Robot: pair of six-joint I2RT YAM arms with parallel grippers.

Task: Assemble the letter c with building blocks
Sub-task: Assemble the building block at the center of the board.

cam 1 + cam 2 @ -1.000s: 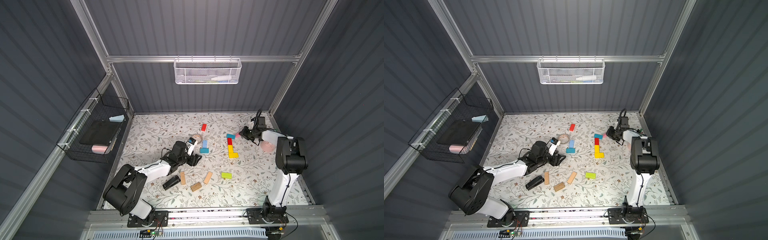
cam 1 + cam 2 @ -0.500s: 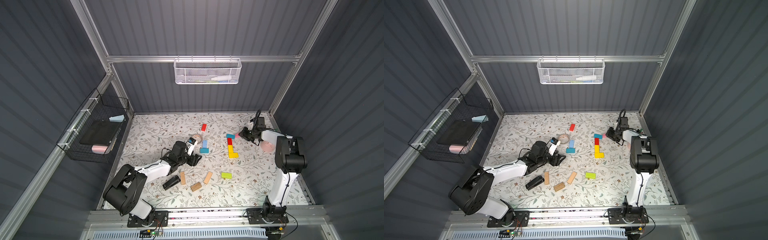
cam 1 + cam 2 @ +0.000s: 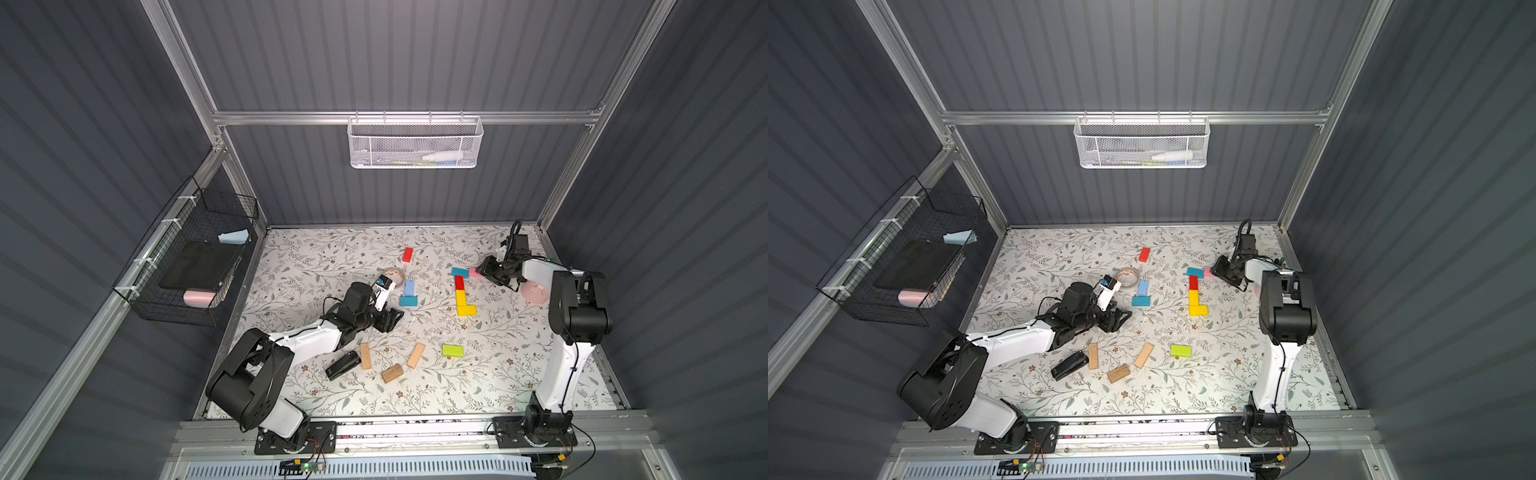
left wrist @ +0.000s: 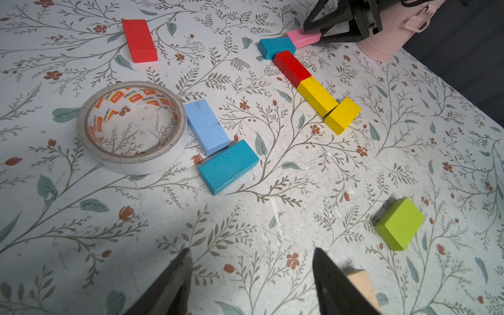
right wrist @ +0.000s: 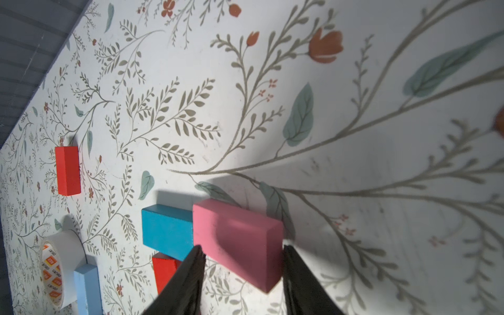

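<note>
At the far right of the table (image 3: 498,386), the right jaws have just spread apart and now stand released on either side of the pink block (image 5: 237,240); the block lies flat, its end against the teal block (image 5: 166,231), so the top arm of the letter appears extended; the red block (image 4: 291,68) and two yellow blocks (image 4: 317,95) form the spine and lower corner; the lower arm probably needs another piece, such as the green block (image 4: 399,223); the left jaws hang open and empty above bare table.
</note>
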